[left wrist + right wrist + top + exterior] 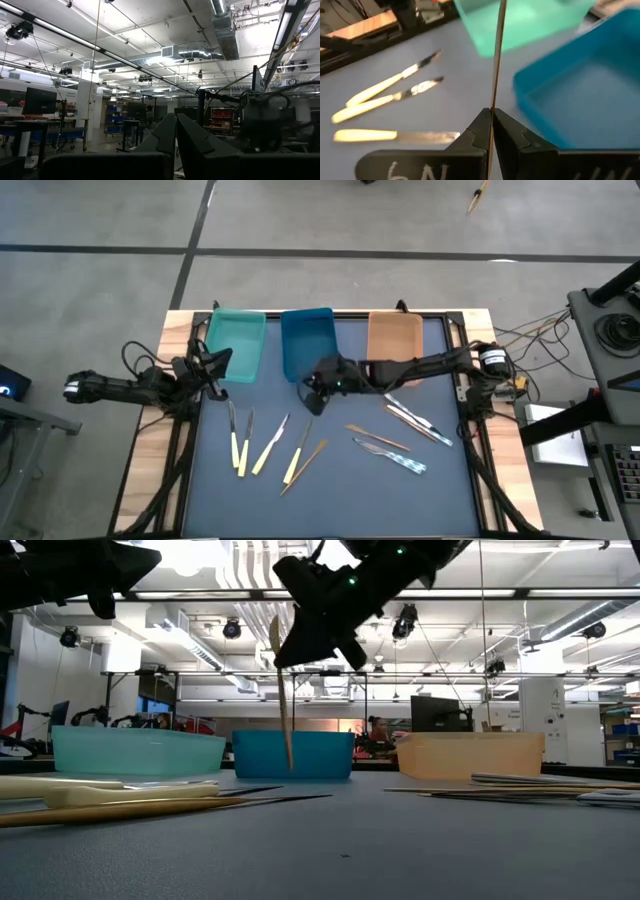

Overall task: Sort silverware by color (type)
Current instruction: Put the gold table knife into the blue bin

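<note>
1. Dark blue-grey table mat (330,490) with three trays along its far edge: teal tray (237,343), blue tray (306,340), orange tray (394,337).
2. Right gripper (316,387) reaches in from the right side and hangs above the mat just in front of the blue tray; its fingers (512,135) are closed on a slim tan wooden utensil (283,700).
3. In the low view this utensil hangs nearly upright below the gripper, clear of the mat, with the blue tray behind it.
4. Left gripper (212,370) waits at the mat's left edge beside the teal tray, fingers pressed together and holding nothing.
5. Cream-handled pieces (240,448) lie on the mat left of centre, in front of the held utensil; another wooden piece (305,465) lies just beside them.
6. Further silverware (405,442), including a piece with a pale blue handle (412,464), lies right of centre, in front of the orange tray.
</note>
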